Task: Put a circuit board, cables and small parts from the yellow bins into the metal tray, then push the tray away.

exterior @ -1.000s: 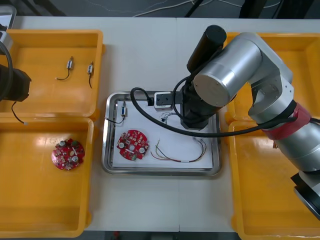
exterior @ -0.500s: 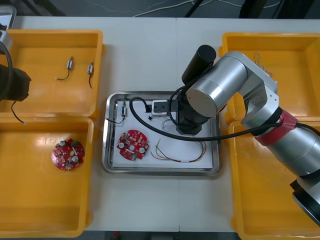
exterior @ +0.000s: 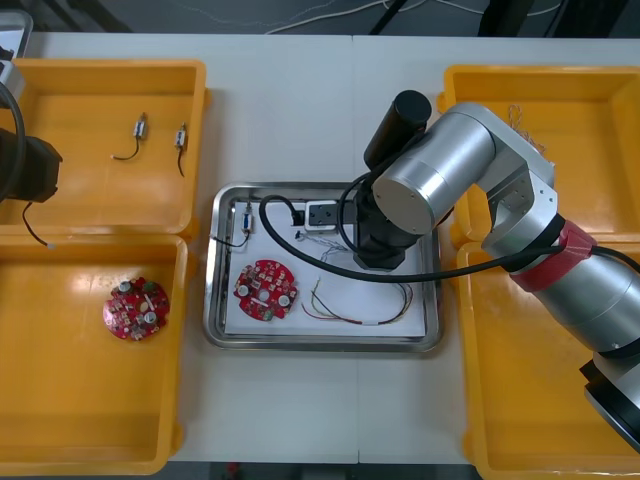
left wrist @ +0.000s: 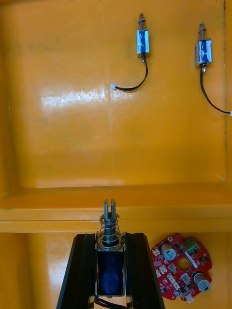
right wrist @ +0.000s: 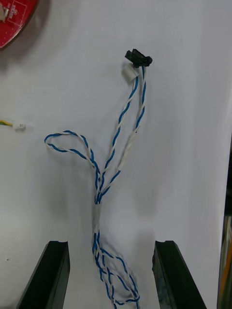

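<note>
Small metal part [left wrist: 110, 263] clamped between left gripper [left wrist: 110, 239] fingers, above wall between left yellow bins [exterior: 190, 150]; probably next load for tray. Metal tray [exterior: 212, 300] at centre: circuit board [exterior: 265, 290], red and yellow cable [exterior: 360, 308] already in. Right gripper [right wrist: 111, 248] spread wide, low over tray; blue and white cable [right wrist: 118, 140] lies loose between fingers, touching neither. Loading step; next, right arm must lift clear.

Blue-white cable [right wrist: 96, 212] runs off-edge btw. fingers [right wrist: 53, 275] of right hand [right wrist: 111, 246] — red circuit board [right wrist: 14, 19] mostly cropped.
</note>
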Tool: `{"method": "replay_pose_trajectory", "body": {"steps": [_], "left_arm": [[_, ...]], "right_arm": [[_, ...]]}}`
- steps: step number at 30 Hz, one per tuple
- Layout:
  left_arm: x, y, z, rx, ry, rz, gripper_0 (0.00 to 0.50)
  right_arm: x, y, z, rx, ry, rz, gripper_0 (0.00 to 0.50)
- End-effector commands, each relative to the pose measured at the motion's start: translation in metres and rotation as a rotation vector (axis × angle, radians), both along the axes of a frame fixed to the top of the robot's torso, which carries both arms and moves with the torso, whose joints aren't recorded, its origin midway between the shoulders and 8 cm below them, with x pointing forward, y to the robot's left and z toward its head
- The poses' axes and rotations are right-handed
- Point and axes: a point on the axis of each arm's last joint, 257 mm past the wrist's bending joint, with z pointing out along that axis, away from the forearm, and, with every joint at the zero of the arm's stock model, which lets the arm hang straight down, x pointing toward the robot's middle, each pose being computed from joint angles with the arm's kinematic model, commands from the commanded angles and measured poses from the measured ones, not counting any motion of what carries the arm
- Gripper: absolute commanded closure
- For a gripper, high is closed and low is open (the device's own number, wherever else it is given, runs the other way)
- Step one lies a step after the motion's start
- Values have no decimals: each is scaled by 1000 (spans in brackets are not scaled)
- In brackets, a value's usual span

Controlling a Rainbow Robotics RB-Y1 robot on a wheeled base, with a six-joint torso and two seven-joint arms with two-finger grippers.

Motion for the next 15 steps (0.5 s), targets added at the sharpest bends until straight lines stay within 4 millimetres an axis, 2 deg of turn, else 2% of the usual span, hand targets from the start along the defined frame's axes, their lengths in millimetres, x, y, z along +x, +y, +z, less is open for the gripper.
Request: {"method": "replay_pose_trajectory", "body": {"steps": [1, 15], "left_arm": [[-4, 5, 8, -20, -34, 37, 500], [-4, 2, 7, -31, -31, 32, 500]], "right_arm": [[-8, 6, 15, 13, -1, 9, 0], [-29, -26, 92, -7, -9, -48, 0]]}}
